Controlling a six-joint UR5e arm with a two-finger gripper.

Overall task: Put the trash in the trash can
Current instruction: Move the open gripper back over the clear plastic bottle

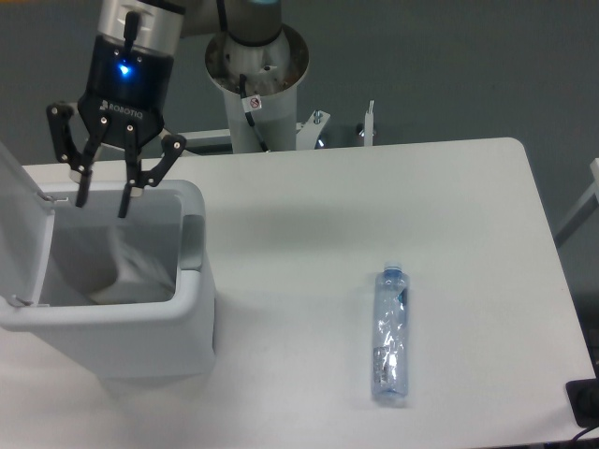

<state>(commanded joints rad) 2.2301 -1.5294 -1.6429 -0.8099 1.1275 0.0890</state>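
Hand: your hand (103,201) hangs over the open trash can, its 2 fingers (125,198) spread wide with nothing between them; a blue light glows on its body.
Trash can: the white bin (131,327) sits directly under your hand on the table, with the fingertips just above its far rim. The lid (17,220) stands open, up from the side to the image-left of your hand, and the grey latch panel (193,241) faces the side to the image-right, below your hand.
Paper packet: you can see a pale, blurred sheet (131,271) inside the bin, straight below your fingertips and apart from them. Its green edge cannot be made out.
Water bottle: the clear plastic bottle (390,337) with the blue cap (392,272) lies on its side on the table, well apart from your hand, far to the image-right and nearer the front edge, cap end pointing toward the back.
Table: white surface (374,196) carrying both the bin and the bottle.
Arm base: the grey column (257,84) stands behind the table, to the image-right of your hand.
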